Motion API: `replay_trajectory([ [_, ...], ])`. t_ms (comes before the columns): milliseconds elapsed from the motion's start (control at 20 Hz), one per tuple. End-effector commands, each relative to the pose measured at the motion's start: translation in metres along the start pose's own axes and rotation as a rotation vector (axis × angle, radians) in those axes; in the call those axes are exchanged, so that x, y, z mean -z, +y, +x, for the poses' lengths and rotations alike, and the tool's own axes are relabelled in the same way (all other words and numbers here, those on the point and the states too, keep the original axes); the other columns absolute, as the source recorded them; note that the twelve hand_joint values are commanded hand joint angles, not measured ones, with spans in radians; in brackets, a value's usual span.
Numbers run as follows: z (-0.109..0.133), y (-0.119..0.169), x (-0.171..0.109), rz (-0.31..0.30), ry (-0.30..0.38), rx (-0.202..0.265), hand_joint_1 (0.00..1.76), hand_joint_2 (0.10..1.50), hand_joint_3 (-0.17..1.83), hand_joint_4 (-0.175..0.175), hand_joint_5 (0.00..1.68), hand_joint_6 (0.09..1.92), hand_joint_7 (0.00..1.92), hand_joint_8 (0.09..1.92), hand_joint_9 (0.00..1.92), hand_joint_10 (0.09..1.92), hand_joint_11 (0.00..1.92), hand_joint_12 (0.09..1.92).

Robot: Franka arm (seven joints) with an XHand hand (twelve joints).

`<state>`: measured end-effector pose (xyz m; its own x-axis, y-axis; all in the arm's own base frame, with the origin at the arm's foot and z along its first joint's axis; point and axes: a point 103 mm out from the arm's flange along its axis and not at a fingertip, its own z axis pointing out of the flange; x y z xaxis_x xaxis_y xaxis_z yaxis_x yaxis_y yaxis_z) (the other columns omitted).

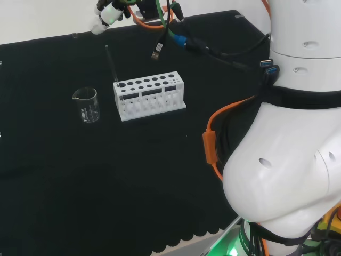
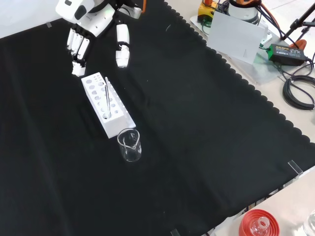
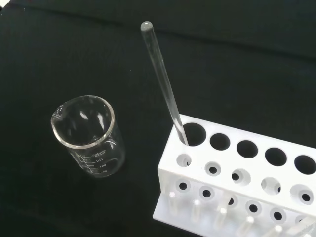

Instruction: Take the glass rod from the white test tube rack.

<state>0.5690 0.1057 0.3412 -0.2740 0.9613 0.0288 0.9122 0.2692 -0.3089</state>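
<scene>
Beaker (image 1: pixel 86 104): clear glass, upright on the black cloth, left of the rack in the head view, apart from it.
Glass rod (image 1: pixel 112 68): leans in the end hole of the white test tube rack (image 1: pixel 150 96), nearest the beaker.
Hand (image 2: pixel 91 29): fingers straight, released, holding nothing, above the rack's far end in the front view.

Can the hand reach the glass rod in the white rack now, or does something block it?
Probably yes. The glass rod rises free above the rack, the beaker stands apart, and the open hand hovers beside the rack's far end.
</scene>
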Motion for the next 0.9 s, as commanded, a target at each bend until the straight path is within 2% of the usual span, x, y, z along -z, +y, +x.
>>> replay_trajectory([
  [50, -0.001, 0.009, -0.01, 0.01, 0.0, -0.004, 0.45, 0.81, 0.2, -0.012, 0.4, 0.09, 0.36, 0.84, 0.6, 0.85, 0.57, 1.34],
  [550, 0.007, 0.02, -0.027, 0.029, -0.006, 0.008, 0.5, 0.81, 0.2, -0.024, 0.42, 0.1, 0.39, 0.84, 0.65, 0.83, 0.62, 1.32],
  [900, 0.013, 0.022, -0.039, 0.054, -0.034, 0.004, 0.5, 0.81, 0.2, -0.028, 0.43, 0.11, 0.41, 0.84, 0.67, 0.82, 0.64, 1.31],
])
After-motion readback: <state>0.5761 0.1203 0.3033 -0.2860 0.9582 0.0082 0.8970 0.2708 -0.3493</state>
